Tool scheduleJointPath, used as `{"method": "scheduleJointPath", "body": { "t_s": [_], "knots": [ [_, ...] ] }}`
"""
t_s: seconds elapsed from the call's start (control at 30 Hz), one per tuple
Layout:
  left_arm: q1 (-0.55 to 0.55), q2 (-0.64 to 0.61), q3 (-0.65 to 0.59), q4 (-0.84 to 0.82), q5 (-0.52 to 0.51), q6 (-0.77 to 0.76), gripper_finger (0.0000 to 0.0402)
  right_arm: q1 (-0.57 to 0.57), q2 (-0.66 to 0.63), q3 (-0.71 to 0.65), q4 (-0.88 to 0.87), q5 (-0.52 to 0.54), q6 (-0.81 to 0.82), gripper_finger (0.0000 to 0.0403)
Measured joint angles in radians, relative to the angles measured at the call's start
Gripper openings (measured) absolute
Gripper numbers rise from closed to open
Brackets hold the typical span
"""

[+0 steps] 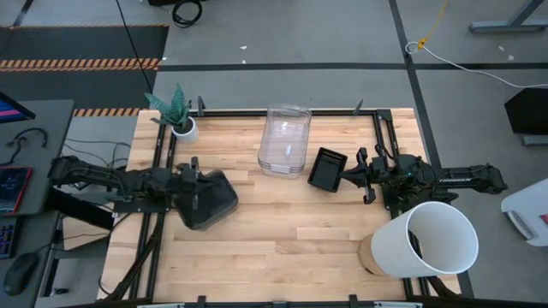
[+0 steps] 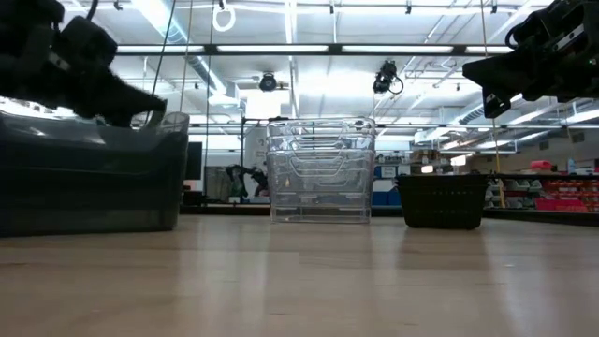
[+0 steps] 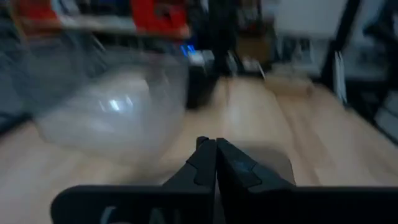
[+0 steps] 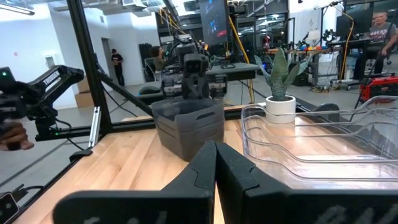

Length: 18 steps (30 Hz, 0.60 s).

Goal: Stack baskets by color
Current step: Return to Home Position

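Presumably light, stiff, slick: grey basket stack (image 1: 221, 198), nine o'clock, best gripped at rim; left gripper (image 3: 216, 152) and right gripper (image 4: 216, 152) jaws pressed together

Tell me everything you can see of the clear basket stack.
The clear basket stack is several transparent plastic bins nested together, rounded corners, their rims layered in the low view. It stands upright, open side up, on the wooden table at the back middle, apart from the black perforated basket beside it. It looks empty; only the table touches it.
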Motion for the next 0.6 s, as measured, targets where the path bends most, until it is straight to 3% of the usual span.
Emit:
{"method": "scheduleJointPath", "body": {
  "t_s": [0.2,0.37,0.6],
  "knots": [
    [0.0,-0.001,0.0,0.205,-0.088,0.094,0.0008,0.0,0.0,0.0,0.0,0.0,0.0,0.0012],
    [0.0,-0.001,0.0,0.225,-0.097,0.144,0.0011,0.0,0.0,0.0,0.0,0.0,0.0,0.0012],
    [0.0,0.0,0.0,0.129,0.127,-0.002,0.0023,0.0,0.0,0.0,0.0,0.0,0.0,0.0012]
  ]
}}
